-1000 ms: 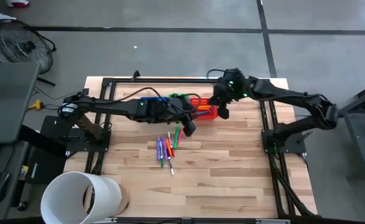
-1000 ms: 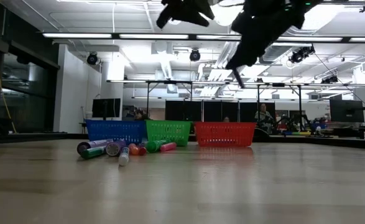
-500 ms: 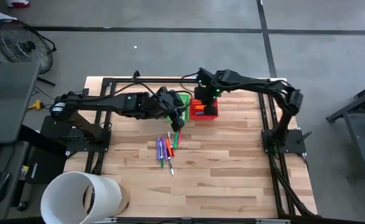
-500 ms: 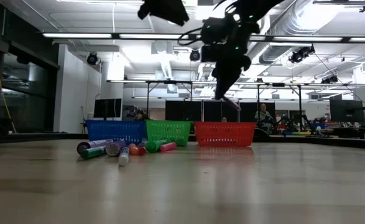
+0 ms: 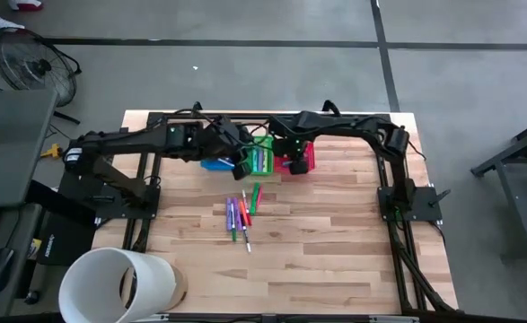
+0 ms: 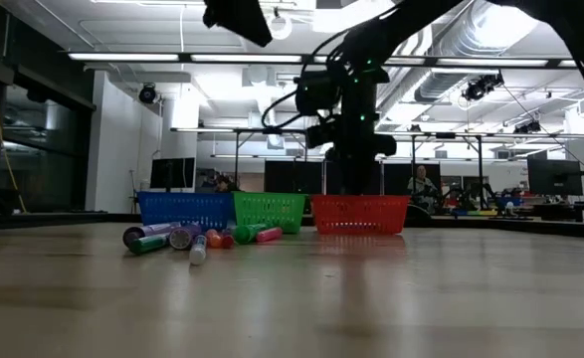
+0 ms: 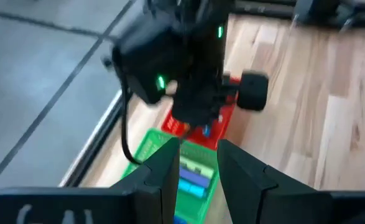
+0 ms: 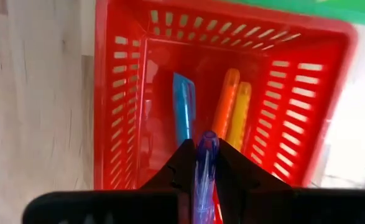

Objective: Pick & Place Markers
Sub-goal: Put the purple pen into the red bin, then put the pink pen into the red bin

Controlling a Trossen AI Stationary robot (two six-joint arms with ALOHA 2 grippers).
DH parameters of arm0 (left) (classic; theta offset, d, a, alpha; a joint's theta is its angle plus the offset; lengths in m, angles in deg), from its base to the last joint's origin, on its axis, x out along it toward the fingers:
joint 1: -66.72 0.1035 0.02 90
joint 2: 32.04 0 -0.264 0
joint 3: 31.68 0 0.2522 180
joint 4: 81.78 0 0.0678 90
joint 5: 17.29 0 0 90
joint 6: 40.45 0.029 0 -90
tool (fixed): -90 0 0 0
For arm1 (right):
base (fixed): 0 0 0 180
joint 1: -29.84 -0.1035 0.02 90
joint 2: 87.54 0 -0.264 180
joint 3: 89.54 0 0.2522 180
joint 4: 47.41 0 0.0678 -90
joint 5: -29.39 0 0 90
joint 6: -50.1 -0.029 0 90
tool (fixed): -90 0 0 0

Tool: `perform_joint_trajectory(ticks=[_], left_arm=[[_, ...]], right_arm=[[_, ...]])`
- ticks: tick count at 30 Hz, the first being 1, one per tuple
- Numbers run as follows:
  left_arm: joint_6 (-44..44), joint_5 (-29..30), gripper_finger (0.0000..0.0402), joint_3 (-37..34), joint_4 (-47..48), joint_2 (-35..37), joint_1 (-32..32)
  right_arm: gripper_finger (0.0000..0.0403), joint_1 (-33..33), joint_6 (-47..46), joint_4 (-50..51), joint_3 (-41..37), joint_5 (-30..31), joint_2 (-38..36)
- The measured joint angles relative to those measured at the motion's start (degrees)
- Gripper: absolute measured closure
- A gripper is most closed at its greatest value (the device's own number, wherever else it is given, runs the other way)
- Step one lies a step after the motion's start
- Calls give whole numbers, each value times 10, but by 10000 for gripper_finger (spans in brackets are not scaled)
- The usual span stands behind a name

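We see the right gripper clenching a purple marker over the red basket. The left gripper is empty above the green basket.

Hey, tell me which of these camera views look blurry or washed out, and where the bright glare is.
Left wrist view: soft and smeared, the green basket and the right arm hazy. Right wrist view: the purple marker held in the right gripper is out of focus, the red basket sharper, with white glare past its rim. Low view: ceiling strip lights are bright and the arms read as dark silhouettes. High view: evenly lit.
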State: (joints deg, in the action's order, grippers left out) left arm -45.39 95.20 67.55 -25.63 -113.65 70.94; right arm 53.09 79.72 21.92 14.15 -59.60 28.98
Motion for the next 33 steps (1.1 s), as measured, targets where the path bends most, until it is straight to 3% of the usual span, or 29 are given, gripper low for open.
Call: perform_joint_trajectory(ticks=[10, 24, 33], left_arm=[[33, -57, 296, 1, -3, 1, 34], [32, -59, 296, 1, -3, 1, 34], [-18, -65, 296, 1, -3, 0, 33]], right_arm=[[338, -3, 0, -9, 0, 2, 8], [328, -4, -42, 4, 0, 0, 5], [327, -4, -67, 8, 0, -3, -56]])
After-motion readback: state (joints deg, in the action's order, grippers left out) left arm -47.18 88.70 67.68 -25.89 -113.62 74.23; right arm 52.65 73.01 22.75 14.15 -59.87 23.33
